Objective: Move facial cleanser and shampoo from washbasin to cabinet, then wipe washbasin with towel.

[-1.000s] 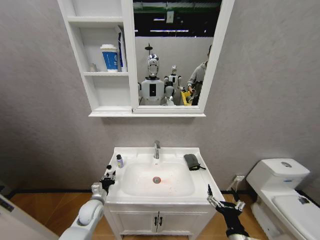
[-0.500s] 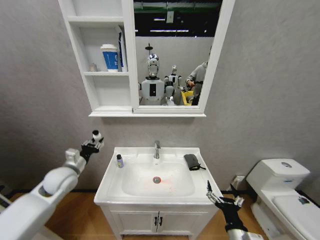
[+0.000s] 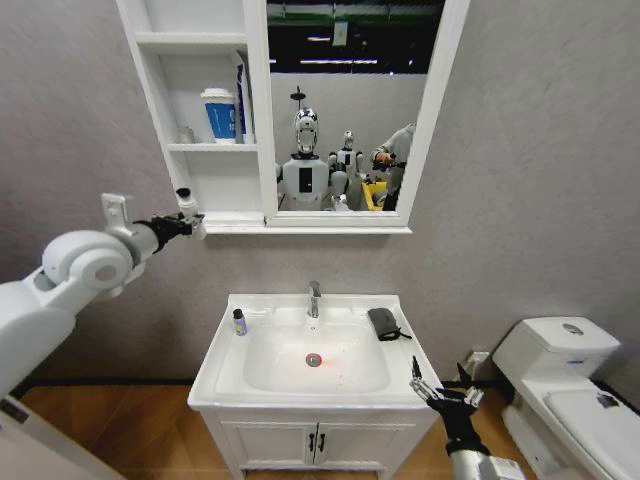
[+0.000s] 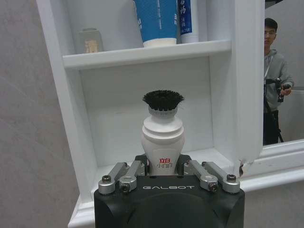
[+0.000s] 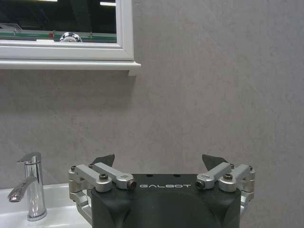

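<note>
The left gripper (image 4: pixel 163 167) is clamped on a small white bottle (image 4: pixel 162 136) with a bristly black top and red label writing I can't read, right at the white cabinet's (image 3: pixel 196 120) bottom shelf. A dark bottle (image 3: pixel 239 321) and the towel (image 3: pixel 384 322) sit on the glossy washbasin (image 3: pixel 313 357). The right gripper (image 3: pixel 443 392), fingers spread, is by the basin's front corner.

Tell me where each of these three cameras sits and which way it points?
Head view: up on the robot's head, looking forward and down at the washbasin, the cabinet and the mirror; both arms show, left gripper raised to the cabinet, right gripper low by the basin.
Left wrist view: on the left arm, facing the cabinet's bottom shelf; its gripper holds a white bottle.
Right wrist view: on the right arm, facing the wall and the tap; its open gripper shows.
Shared: head and left wrist views both show the bottle.
</note>
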You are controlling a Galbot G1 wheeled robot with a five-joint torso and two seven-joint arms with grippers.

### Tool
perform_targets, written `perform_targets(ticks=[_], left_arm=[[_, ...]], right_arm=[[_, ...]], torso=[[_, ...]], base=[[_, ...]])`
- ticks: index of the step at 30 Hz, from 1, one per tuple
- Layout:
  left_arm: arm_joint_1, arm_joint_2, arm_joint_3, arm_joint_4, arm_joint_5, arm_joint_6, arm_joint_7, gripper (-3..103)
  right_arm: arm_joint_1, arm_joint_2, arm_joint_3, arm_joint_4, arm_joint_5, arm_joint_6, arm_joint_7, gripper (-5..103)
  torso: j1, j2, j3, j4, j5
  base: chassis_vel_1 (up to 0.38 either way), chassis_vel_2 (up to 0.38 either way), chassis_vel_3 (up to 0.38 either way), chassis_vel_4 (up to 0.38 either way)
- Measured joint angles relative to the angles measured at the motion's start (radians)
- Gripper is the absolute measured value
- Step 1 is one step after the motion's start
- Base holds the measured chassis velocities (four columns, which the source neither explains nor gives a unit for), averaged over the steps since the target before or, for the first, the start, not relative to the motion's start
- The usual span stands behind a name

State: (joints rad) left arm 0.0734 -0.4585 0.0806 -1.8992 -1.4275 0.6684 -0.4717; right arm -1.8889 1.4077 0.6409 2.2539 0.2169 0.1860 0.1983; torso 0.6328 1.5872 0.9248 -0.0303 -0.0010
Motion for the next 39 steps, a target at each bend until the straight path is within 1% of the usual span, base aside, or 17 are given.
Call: perform_targets(ticks=[1, 2, 3, 4, 6, 9, 11, 12, 15, 19, 30, 31, 34, 35, 37, 38, 39], left_arm=[[-0.089, -0.032, 0.062, 0.041, -0.023, 0.019, -0.017, 30], [-0.089, -0.032, 0.062, 0.041, -0.023, 0.019, -0.017, 30], [-0.16, -0.062, 0.116, 0.094, -0.048, 0.035, -0.038, 30], [-0.16, -0.062, 0.116, 0.094, -0.048, 0.035, -0.038, 30], [-0.26, -0.126, 0.202, 0.198, -0.068, 0.058, -0.064, 30], [-0.304, -0.171, 0.24, 0.27, -0.067, 0.065, -0.074, 30], [-0.335, -0.223, 0.269, 0.348, -0.034, 0.063, -0.063, 30], [-0.335, -0.223, 0.269, 0.348, -0.034, 0.063, -0.063, 30], [-0.357, -0.285, 0.29, 0.443, 0.041, 0.052, -0.033, 30], [-0.365, -0.325, 0.302, 0.512, 0.092, 0.048, -0.011, 30], [-0.358, -0.381, 0.306, 0.59, 0.156, 0.04, -0.002, 30], [-0.356, -0.385, 0.305, 0.596, 0.159, 0.039, -0.002, 28], [-0.351, -0.394, 0.301, 0.609, 0.162, 0.038, -0.007, 37], [-0.351, -0.394, 0.301, 0.609, 0.162, 0.038, -0.007, 37], [-0.339, -0.4, 0.29, 0.622, 0.174, 0.036, -0.008, 48], [-0.339, -0.4, 0.29, 0.622, 0.174, 0.036, -0.008, 48], [-0.329, -0.398, 0.281, 0.617, 0.174, 0.036, -0.012, 54]], right_arm=[[0.0, -0.001, 0.003, -0.002, 0.005, 0.004, 0.0, 100], [0.0, -0.001, 0.003, -0.002, 0.005, 0.004, 0.0, 100], [-0.001, -0.002, 0.005, -0.004, 0.009, 0.008, 0.0, 100], [-0.001, -0.002, 0.005, -0.004, 0.009, 0.008, 0.0, 100], [0.0, -0.004, 0.007, -0.011, 0.014, 0.014, 0.0, 100], [0.004, -0.006, 0.009, -0.014, 0.02, 0.015, 0.0, 100], [0.009, -0.01, 0.013, -0.017, 0.028, 0.015, 0.0, 100], [0.009, -0.01, 0.013, -0.017, 0.028, 0.015, 0.0, 100], [0.014, -0.016, 0.025, -0.024, 0.043, 0.015, 0.001, 100], [0.017, -0.022, 0.042, -0.036, 0.057, 0.019, 0.001, 100], [0.034, -0.028, 0.053, -0.046, 0.077, 0.018, 0.019, 100], [0.035, -0.029, 0.054, -0.046, 0.078, 0.017, 0.02, 100], [0.035, -0.03, 0.061, -0.047, 0.082, 0.016, 0.022, 100], [0.035, -0.03, 0.061, -0.047, 0.082, 0.016, 0.022, 100], [0.033, -0.029, 0.064, -0.049, 0.081, 0.016, 0.023, 100], [0.033, -0.029, 0.064, -0.049, 0.081, 0.016, 0.023, 100], [0.032, -0.028, 0.064, -0.049, 0.081, 0.016, 0.023, 100]], torso=[[0.0, 0.0, 0.0, 0.0001, 0.0006], [0.0, 0.0, 0.0, 0.0001, 0.0006], [0.0, 0.0, 0.0, -0.0001, 0.0006], [0.0, 0.0, 0.0, -0.0001, 0.0006], [0.0, 0.0, 0.0, -0.0001, 0.0006], [0.0, 0.0, 0.0, -0.0001, 0.0005], [0.0, 0.0, 0.0, 0.0, 0.0004], [0.0, 0.0, 0.0, 0.0, 0.0004], [0.0, 0.0, 0.0, 0.0, 0.0005], [0.0, 0.0, 0.0, 0.0, 0.0005], [0.0, 0.0, 0.0, 0.0, 0.0005], [0.0, 0.0, 0.0, 0.0, 0.0004], [0.0, 0.0, 0.0, 0.0001, 0.0005], [0.0, 0.0, 0.0, 0.0001, 0.0005], [0.0, 0.0, 0.0, 0.0, 0.0005], [0.0, 0.0, 0.0, 0.0, 0.0005], [0.0, 0.0, 0.0, -0.0001, 0.0005]], base=[[0.0, 0.0, 0.0, 0.0], [0.0, 0.0, 0.0, 0.0], [0.0, 0.0, 0.0, 0.0], [0.0, 0.0, 0.0, 0.0], [0.0, 0.0, 0.0, 0.0], [0.0, 0.0, 0.0, 0.0], [0.0, 0.0, 0.0, 0.0], [0.0, 0.0, 0.0, 0.0], [0.0, 0.0, 0.0, 0.0], [0.0, 0.0, 0.0, 0.0], [0.0, 0.0, 0.0, 0.0], [0.0, 0.0, 0.0, 0.0], [0.0, 0.0, 0.0, 0.0], [0.0, 0.0, 0.0, 0.0], [0.0, 0.0, 0.0, 0.0], [0.0, 0.0, 0.0, 0.0], [0.0, 0.0, 0.0, 0.0]])
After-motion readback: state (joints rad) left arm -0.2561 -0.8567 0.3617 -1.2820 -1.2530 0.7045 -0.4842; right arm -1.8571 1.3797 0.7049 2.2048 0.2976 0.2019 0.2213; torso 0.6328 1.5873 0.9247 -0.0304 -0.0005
